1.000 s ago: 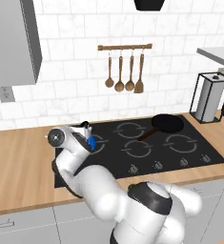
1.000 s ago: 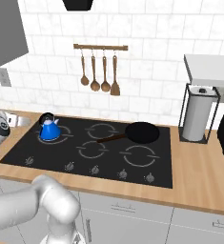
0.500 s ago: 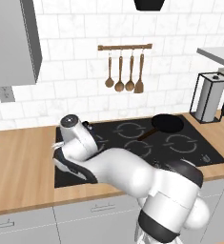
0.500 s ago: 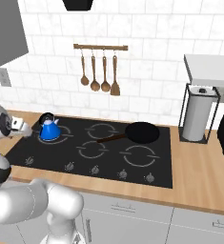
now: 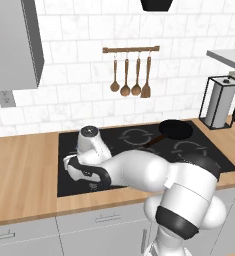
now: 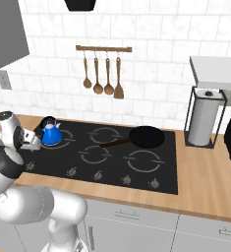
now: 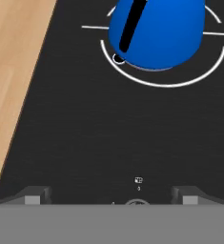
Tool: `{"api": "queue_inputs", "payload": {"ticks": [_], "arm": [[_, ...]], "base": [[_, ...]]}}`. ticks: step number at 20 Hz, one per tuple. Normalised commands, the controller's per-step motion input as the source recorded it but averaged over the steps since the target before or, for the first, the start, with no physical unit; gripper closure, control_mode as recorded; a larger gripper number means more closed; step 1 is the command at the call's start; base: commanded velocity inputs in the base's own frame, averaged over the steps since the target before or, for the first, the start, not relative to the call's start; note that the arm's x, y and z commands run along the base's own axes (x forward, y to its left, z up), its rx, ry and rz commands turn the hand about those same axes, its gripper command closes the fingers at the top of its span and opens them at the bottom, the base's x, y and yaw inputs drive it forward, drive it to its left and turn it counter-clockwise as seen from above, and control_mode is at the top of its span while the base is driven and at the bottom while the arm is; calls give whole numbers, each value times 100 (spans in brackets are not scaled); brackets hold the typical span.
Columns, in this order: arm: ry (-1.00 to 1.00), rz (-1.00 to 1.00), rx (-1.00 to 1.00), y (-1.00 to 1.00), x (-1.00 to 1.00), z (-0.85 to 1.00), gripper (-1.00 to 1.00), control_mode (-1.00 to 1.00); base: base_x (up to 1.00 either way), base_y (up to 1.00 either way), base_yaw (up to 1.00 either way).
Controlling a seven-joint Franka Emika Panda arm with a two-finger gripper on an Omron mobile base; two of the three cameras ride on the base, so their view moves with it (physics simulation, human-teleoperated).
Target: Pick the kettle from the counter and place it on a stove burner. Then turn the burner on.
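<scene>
Left base view: the counter (image 5: 24, 175) carries a black cooktop (image 5: 209, 155). The frying pan (image 5: 175, 129) sits on the far right of the glass, well apart from the gripper, nothing visible in it. The white arm lies low across the front left of the cooktop, and the hand is bent down over the glass edge; half a second ago it stood higher and farther back.

Right base view: the kettle (image 6: 51, 134) stands upright on the rear left stove burner (image 6: 63, 140), just beyond the gripper (image 6: 34, 142), not touching it. The frying pan (image 6: 145, 136) rests well off to the far side of the kettle, its handle pointing toward the middle rings. A paper towel holder (image 6: 204, 118) stands on the counter (image 6: 205, 177) at far right. The kettle has not moved since the earlier picture; the hand now sits lower.

Hand view: the fingertips (image 7: 33, 196) stand spread wide with nothing between them. The kettle (image 7: 156, 31) lies ahead of the jaws inside the burner ring (image 7: 170, 83); a small knob marking sits just between the tips.
</scene>
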Motion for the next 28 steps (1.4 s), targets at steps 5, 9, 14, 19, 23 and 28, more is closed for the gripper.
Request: {"api": "queue_inputs", "payload": {"ticks": [5, 9, 14, 19, 23, 28], "arm": [[1, -5, 0, 0, -21, -48, -100, -100], [1, -13, 0, -10, 0, -21, -100, -100], [4, -12, 4, -15, 0, -14, -100, -100], [6, 0, 3, 0, 0, -2, -100, -100], [8, 0, 0, 0, 0, -19, -100, -100], [0, 0, 0, 0, 0, -8, -100, -100]], "base": [[0, 0, 0], [0, 0, 0], [0, 0, 0], [0, 0, 0], [0, 0, 0], [0, 0, 0]]}}
